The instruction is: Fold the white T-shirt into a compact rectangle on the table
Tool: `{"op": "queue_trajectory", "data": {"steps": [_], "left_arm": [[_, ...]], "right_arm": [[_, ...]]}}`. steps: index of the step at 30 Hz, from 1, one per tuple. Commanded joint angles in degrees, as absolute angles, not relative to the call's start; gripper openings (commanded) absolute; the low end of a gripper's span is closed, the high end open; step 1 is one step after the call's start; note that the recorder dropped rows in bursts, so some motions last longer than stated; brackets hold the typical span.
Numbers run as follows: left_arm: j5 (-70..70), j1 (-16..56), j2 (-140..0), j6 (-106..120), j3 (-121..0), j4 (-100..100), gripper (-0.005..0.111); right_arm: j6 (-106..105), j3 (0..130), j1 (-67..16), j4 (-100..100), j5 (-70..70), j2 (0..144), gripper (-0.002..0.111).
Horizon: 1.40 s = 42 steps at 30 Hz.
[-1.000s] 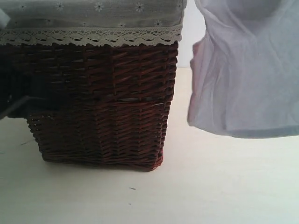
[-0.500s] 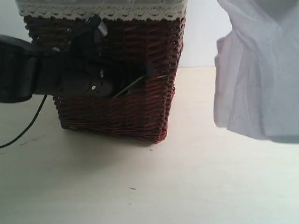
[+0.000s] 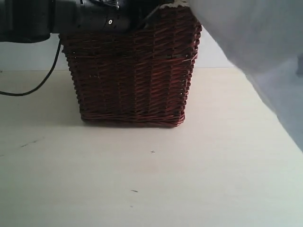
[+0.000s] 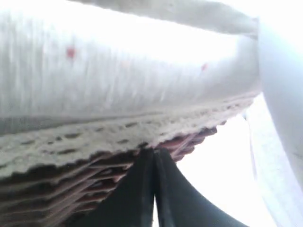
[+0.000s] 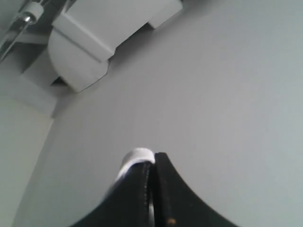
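While the wicker basket sits on the desk, the left pincer is pressed together at its lace trim and the right pincer pinches the white T-shirt high above it.

black arm, silver screw, black cable; black left pincer fingers

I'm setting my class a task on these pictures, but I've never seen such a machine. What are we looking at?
It is a robot with two arms, each ending in a gripper. The wide picture comes from a camera off the arms: a dark wicker basket stands on the pale table, the white T-shirt hangs at the right. The other two come from wrist cameras. The left gripper is closed at the basket's lace liner; the right gripper pinches a fold of the shirt.
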<state>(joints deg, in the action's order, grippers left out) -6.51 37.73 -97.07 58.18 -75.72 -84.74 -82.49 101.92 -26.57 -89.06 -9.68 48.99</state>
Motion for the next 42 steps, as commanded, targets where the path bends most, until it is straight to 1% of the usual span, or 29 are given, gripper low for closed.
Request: {"op": "queue_trajectory", "data": {"steps": [1,2,5,8,12,14,15,18,19,20,22,28,35,39,42], "left_arm": [[-12.2,37.7,-93.1,58.7,-76.0,-72.8,0.0],[-13.6,37.7,-91.8,58.7,-75.8,-69.8,0.0],[-20.5,37.6,-87.8,58.2,-75.8,-58.1,0.0],[-30.7,37.6,-84.2,57.9,-75.8,-49.6,0.0],[-44.8,37.6,-80.9,55.0,-75.8,-46.3,0.001],[-49.8,37.6,-80.5,53.3,-75.8,-46.4,0.007],[-51.1,37.7,-80.5,52.5,-75.8,-46.5,0.013],[-53.1,37.8,-80.6,50.7,-75.4,-47.0,0.036],[-53.5,37.8,-80.7,50.7,-75.2,-47.3,0.047],[-53.5,37.8,-81.0,50.7,-75.2,-47.3,0.052],[-53.6,37.8,-81.7,50.7,-75.2,-47.9,0.059],[-48.8,38.7,-84.5,52.7,-75.2,-52.8,0.059],[-47.2,43.5,-87.7,55.3,-75.2,-60.8,0.059],[-47.3,44.8,-87.0,55.3,-76.0,-57.9,0.059],[-47.2,44.4,-85.0,51.8,-76.6,-50.9,0.059]], "right_arm": [[-45.3,99.2,-26.6,-46.6,-24.5,49.0,0.0],[-34.0,99.2,-26.6,-34.8,-28.5,49.4,0.0],[-12.3,99.2,-26.6,-12.8,-37.2,50.7,0.0],[-9.0,99.2,-26.6,-1.1,-44.4,51.7,0.0],[-9.4,99.2,-26.6,3.6,-51.6,54.6,0.0],[-10.7,99.2,-26.6,5.3,-54.6,56.8,0.0],[-11.8,99.2,-26.6,5.3,-55.5,57.7,0.0],[-13.7,99.2,-26.6,4.3,-58.3,61.2,0.0],[-14.4,99.2,-26.6,3.8,-58.8,62.1,0.0],[-15.9,99.2,-26.6,2.6,-58.8,63.0,0.0],[-21.4,99.7,-26.6,-1.0,-58.2,64.2,0.0],[-22.9,104.2,-26.6,-7.8,-59.1,67.1,0.0],[-23.5,104.4,-26.6,-7.0,-59.2,67.4,0.0],[-23.5,104.4,-26.6,-4.6,-60.0,67.8,0.0],[-23.5,104.4,-26.6,-3.9,-60.1,67.7,0.0]]}}
